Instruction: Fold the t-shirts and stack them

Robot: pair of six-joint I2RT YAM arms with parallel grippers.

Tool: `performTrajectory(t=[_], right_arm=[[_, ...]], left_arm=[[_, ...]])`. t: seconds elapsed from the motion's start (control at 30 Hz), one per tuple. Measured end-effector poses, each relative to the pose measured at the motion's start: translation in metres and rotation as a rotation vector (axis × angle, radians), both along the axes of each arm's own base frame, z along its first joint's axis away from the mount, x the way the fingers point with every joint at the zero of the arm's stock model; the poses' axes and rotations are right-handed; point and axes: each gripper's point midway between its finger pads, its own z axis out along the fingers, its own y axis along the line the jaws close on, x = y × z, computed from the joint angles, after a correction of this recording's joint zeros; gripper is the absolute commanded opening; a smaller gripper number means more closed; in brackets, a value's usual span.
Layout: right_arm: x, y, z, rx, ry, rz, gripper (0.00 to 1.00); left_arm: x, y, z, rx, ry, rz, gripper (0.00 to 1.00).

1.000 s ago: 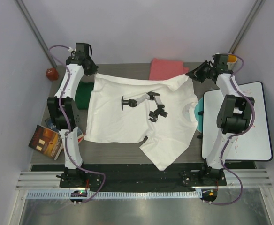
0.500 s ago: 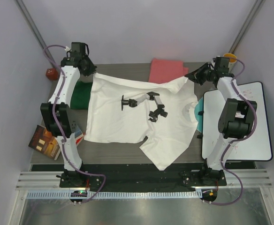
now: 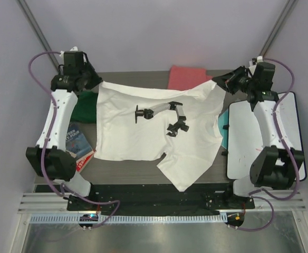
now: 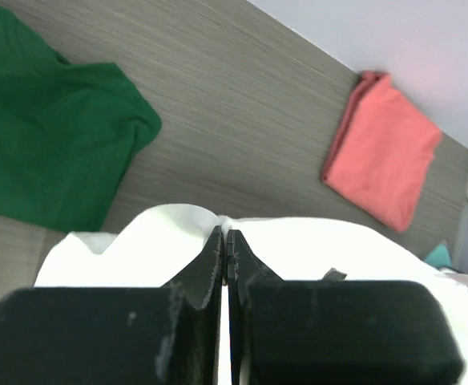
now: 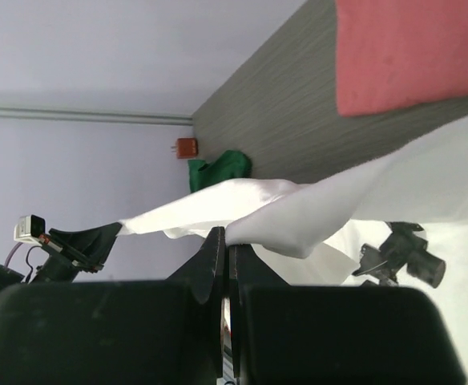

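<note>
The large white t-shirt [image 3: 143, 126] is spread over the table with its far edge lifted and stretched between both grippers. At the far left corner of that edge, my left gripper [image 3: 97, 83] is shut on the white cloth [image 4: 338, 249], its tip [image 4: 224, 237] pinching a fold. My right gripper [image 3: 217, 84] is shut on the far right corner; its tip [image 5: 227, 238] clamps the white cloth [image 5: 338, 208]. The dark green t-shirt [image 3: 85, 108] lies crumpled at the left, partly under the white one. The coral-pink t-shirt [image 3: 186, 77] sits folded at the back.
A black-and-grey jointed arm is printed on the white shirt. Glossy books [image 3: 77, 142] lie at the left edge. A whiteboard [image 3: 267, 137] lies at the right, a teal sheet [image 3: 224, 126] peeking out beside it. A small red object [image 5: 187, 147] sits in the far left corner.
Both arms have swung outward and upward, pulling the shirt's far edge tauter and wider. The left arm moved left, uncovering more of the books.
</note>
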Motion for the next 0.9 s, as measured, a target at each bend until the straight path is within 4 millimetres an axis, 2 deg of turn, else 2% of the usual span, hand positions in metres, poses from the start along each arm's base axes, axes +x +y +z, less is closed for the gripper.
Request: performTrajectory(t=[0.23,0.33,0.43,0.53,0.63,0.73,0.8,0.9], right_arm=[[-0.089,0.014,0.089,-0.038,-0.253,-0.001,0.01],[-0.127,0.016,0.13,-0.072,-0.388,-0.032,0.01],[-0.155,0.012,0.16,-0.112,-0.47,-0.095,0.01],[-0.161,0.01,0.179,-0.13,-0.498,-0.116,0.01],[-0.158,0.006,0.191,-0.15,-0.505,-0.129,0.01],[-0.153,0.001,0.198,-0.194,-0.484,-0.148,0.01],[-0.156,-0.005,0.211,-0.243,-0.487,-0.176,0.01],[-0.176,-0.011,0.239,-0.301,-0.547,-0.223,0.01]], left_arm=[[-0.097,0.009,0.055,-0.007,-0.192,0.0,0.0],[-0.123,0.016,0.089,-0.002,-0.292,0.026,0.0],[-0.132,0.021,0.116,-0.003,-0.361,0.055,0.0],[-0.13,0.021,0.125,-0.016,-0.376,0.066,0.0],[-0.121,0.02,0.118,-0.022,-0.346,0.072,0.0],[-0.12,0.023,0.111,-0.008,-0.312,0.09,0.0],[-0.125,0.028,0.118,0.006,-0.315,0.111,0.0],[-0.137,0.036,0.145,0.016,-0.385,0.146,0.0]])
